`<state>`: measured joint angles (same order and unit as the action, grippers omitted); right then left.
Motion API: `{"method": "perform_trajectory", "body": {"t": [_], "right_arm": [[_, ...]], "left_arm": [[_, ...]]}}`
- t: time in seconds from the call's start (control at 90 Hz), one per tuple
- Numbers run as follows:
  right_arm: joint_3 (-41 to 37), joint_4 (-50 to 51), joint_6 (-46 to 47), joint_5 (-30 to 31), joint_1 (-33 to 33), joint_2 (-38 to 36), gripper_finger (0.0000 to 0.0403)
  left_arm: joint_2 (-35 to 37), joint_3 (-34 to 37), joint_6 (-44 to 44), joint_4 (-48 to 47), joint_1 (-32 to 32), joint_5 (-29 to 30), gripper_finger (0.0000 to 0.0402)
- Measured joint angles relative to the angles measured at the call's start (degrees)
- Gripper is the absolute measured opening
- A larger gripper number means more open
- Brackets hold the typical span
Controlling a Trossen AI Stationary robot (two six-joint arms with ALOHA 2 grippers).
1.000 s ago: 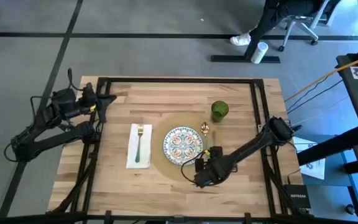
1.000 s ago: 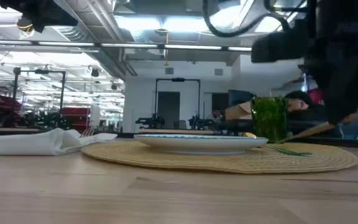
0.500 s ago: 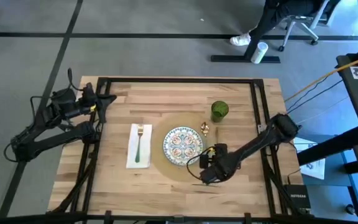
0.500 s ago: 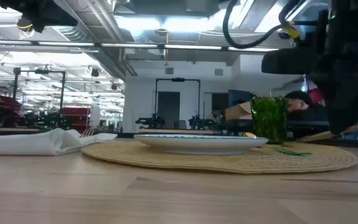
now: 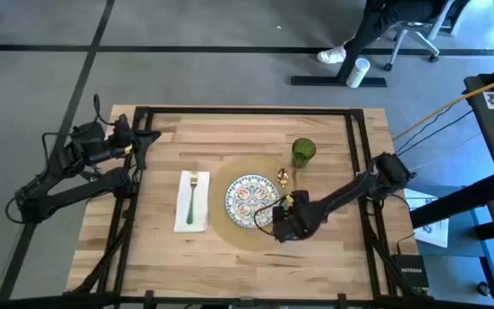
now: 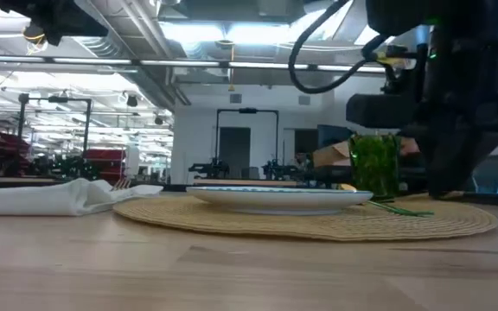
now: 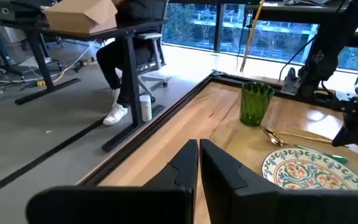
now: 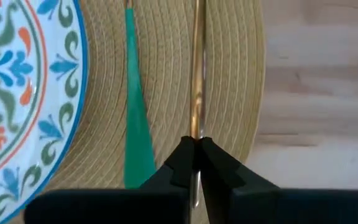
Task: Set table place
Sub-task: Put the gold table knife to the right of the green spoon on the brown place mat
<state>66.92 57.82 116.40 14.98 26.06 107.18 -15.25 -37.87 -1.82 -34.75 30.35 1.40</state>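
On the wooden table (image 5: 187, 257) lies the round tan placemat (image 5: 230, 230) with a patterned plate (image 5: 253, 202) on its middle. To the plate's right a green-handled gold spoon lies with its bowl (image 5: 283, 178) on the mat, between a separate thin gold piece of cutlery (image 8: 135, 124) and the plate. My right gripper (image 5: 280, 227) is low over the mat's near right part, shut on the thin gold piece of cutlery. My left gripper (image 5: 150, 137) waits shut above the table's far left corner, holding nothing. My right gripper pinches the thin gold piece (image 8: 197, 118) between its two fingers, near the end away from the spoon's bowl. The fingers come slanting down from the table's near side and lie along the piece. The piece runs low over the placemat (image 8: 229, 74); I cannot tell whether it rests on it.
A white napkin (image 5: 181, 219) with a green-handled fork (image 5: 192, 199) lies left of the placemat. A green glass (image 5: 303, 153) stands beyond the mat's far right. Bare wood shows along the near edge. A seated person (image 5: 401, 17) is beyond the far edge.
My right gripper has gone down and a little toward the table's far edge, staying shut. The thin gold piece of cutlery it holds, which slanted up from the mat a second ago, has come down nearly level. The spoon has stayed in place beside the plate.
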Motion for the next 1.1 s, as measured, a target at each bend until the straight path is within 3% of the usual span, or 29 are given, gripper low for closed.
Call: {"method": "perform_trajectory", "body": {"t": [0.667,1.1], "right_arm": [[-3.55,-5.48,0.28,-0.11,0.15,-0.02,0.0002],[-3.57,-5.48,0.43,-1.05,0.15,0.00,0.0041]], "left_arm": [[0.00,0.00,-0.07,-0.23,0.00,-0.01,0.0000],[0.00,0.00,-0.07,-0.64,0.00,-0.01,0.0000]]}}
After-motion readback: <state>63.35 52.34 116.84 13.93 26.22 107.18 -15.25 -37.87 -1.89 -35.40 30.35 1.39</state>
